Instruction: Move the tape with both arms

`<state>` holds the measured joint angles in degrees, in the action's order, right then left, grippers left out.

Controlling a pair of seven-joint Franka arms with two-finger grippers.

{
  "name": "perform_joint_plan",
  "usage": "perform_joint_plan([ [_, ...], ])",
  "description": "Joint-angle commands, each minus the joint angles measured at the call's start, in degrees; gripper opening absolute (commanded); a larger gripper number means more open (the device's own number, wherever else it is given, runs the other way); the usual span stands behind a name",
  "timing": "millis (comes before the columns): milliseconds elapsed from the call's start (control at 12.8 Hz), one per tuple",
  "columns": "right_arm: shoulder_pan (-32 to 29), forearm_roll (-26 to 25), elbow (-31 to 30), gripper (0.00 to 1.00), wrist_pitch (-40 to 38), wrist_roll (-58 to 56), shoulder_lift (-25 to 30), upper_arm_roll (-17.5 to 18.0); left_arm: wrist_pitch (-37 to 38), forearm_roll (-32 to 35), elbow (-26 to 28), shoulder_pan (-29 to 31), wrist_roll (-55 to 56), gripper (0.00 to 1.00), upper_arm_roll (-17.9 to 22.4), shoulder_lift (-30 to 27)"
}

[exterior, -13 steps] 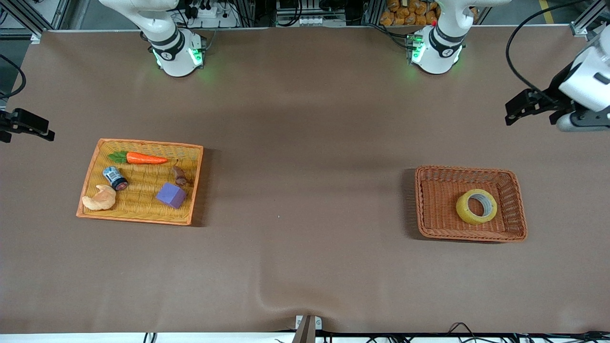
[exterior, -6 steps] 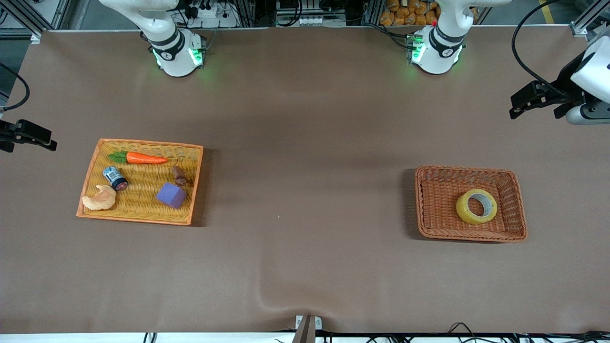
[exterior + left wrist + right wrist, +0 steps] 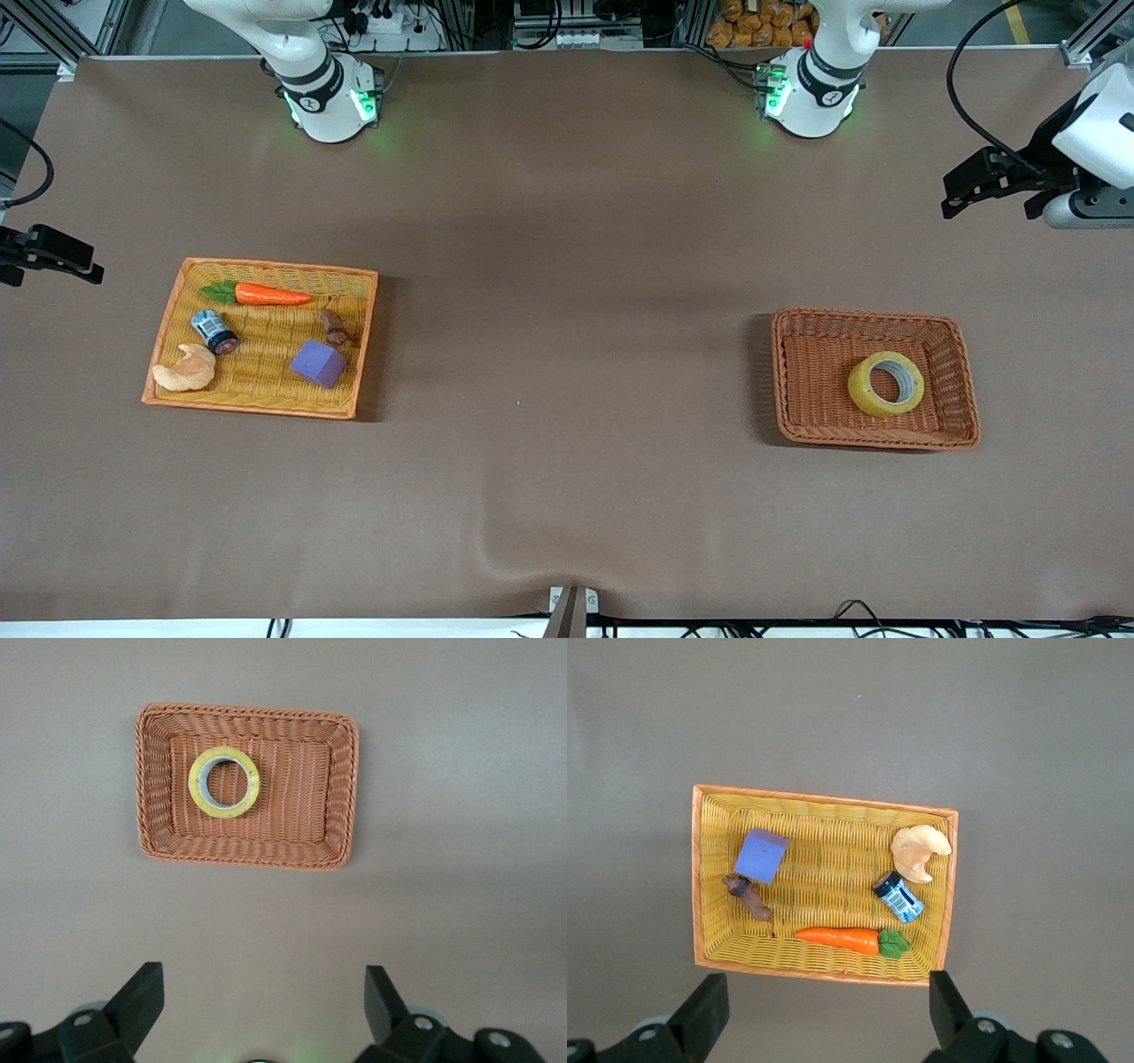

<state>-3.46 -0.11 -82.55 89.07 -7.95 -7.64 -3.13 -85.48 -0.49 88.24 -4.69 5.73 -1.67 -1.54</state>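
Observation:
The tape [image 3: 886, 406], a translucent yellow roll with a pale core, lies flat in the brown wicker basket [image 3: 783, 372] toward the left arm's end of the table. It also shows in the left wrist view [image 3: 252, 788], inside that basket [image 3: 248, 859]. My left gripper [image 3: 946, 197] is open and empty, up in the air over the bare table beside the basket; its own view shows it [image 3: 263, 973] apart from the tape. My right gripper [image 3: 89, 261] is open and empty at the right arm's end of the table, and in its own view [image 3: 828, 979] it is beside the yellow basket.
A yellow wicker basket [image 3: 363, 346] toward the right arm's end holds a carrot [image 3: 266, 294], a blue-and-white can [image 3: 214, 330], a croissant [image 3: 186, 369], a purple cube [image 3: 318, 363] and a small brown piece [image 3: 334, 326]. Brown cloth covers the table between the baskets.
The left gripper has shifted a little toward the robots' bases over the table's end. The right gripper has shifted slightly the other way. The tape has not moved.

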Motion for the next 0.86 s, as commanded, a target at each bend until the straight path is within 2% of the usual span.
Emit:
perform_joint_plan([
  [0,0.03,-0.68,-0.6,1.0,0.05,1.01,0.52,0.14,1.2,-0.83,-0.79,-0.14,-1.34,1.0,0.09,0.31],
  [783,0.12,-0.59,-0.6,1.0,0.48,1.01,0.52,0.14,1.28,-0.83,-0.61,0.47,-2.57,1.0,0.09,0.23],
])
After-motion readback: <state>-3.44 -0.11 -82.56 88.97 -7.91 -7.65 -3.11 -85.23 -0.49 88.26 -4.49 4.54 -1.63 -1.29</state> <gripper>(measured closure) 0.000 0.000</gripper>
